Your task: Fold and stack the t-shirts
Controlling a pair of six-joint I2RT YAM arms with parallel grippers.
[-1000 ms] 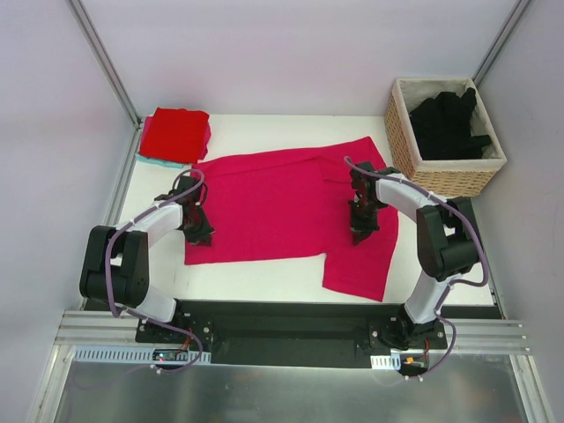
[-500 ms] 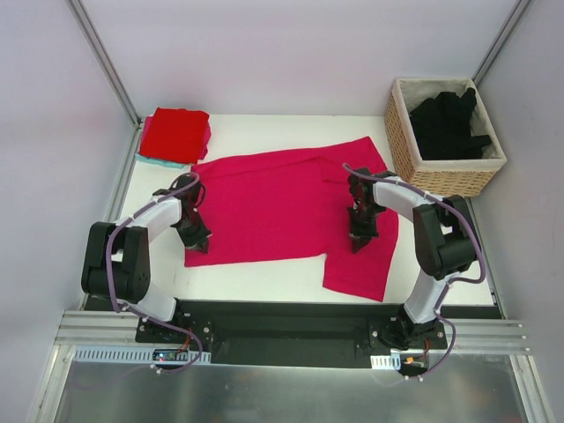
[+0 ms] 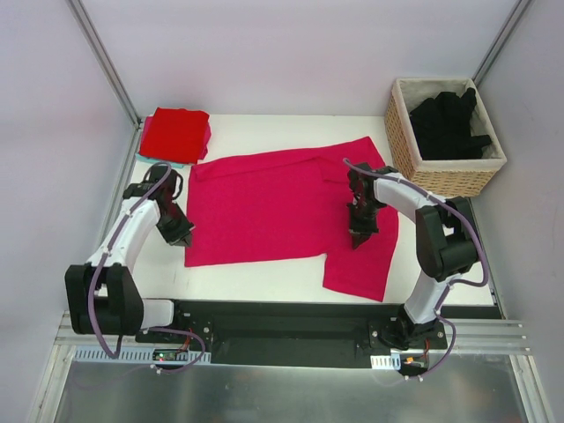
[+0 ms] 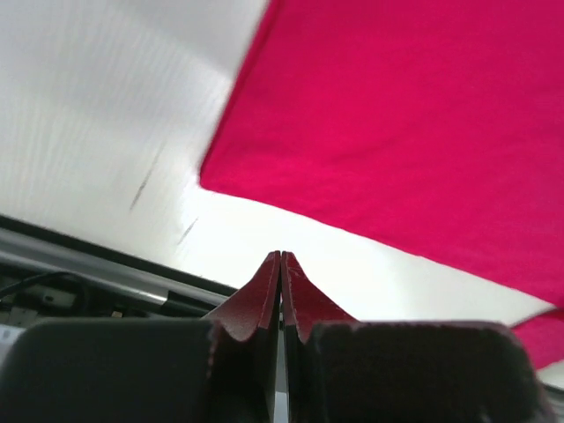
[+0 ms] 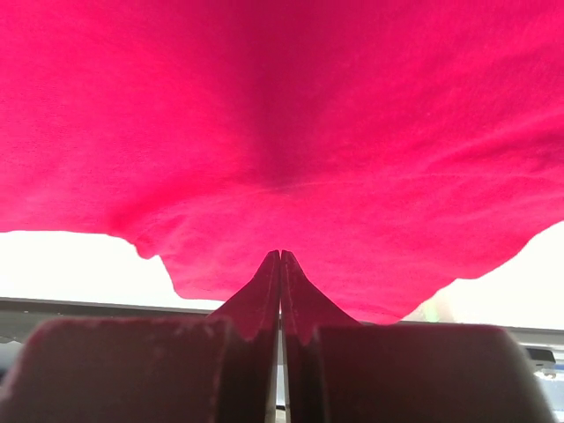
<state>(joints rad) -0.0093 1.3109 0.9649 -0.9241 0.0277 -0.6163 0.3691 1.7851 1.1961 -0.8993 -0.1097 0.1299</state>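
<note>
A magenta-pink t-shirt (image 3: 282, 207) lies spread flat across the middle of the table, one sleeve hanging toward the front right. My left gripper (image 3: 181, 236) is shut and empty over bare white table, just left of the shirt's lower left corner (image 4: 423, 115); its tips (image 4: 281, 256) are pressed together. My right gripper (image 3: 357, 236) is shut, low over the shirt's right part (image 5: 282, 132), with no cloth seen between its tips (image 5: 280, 256). A folded red t-shirt (image 3: 176, 132) rests at the back left. Black t-shirts (image 3: 449, 123) fill the basket.
The wicker basket (image 3: 441, 181) stands at the back right, close to the right arm. A teal cloth (image 3: 154, 161) peeks from under the red shirt. Frame posts rise at both back corners. A black rail (image 3: 282, 322) runs along the table's near edge.
My left gripper has risen and moved left past the shirt's left edge, over bare table, its arm swinging outward. The right gripper has barely moved. The shirt lies as before.
</note>
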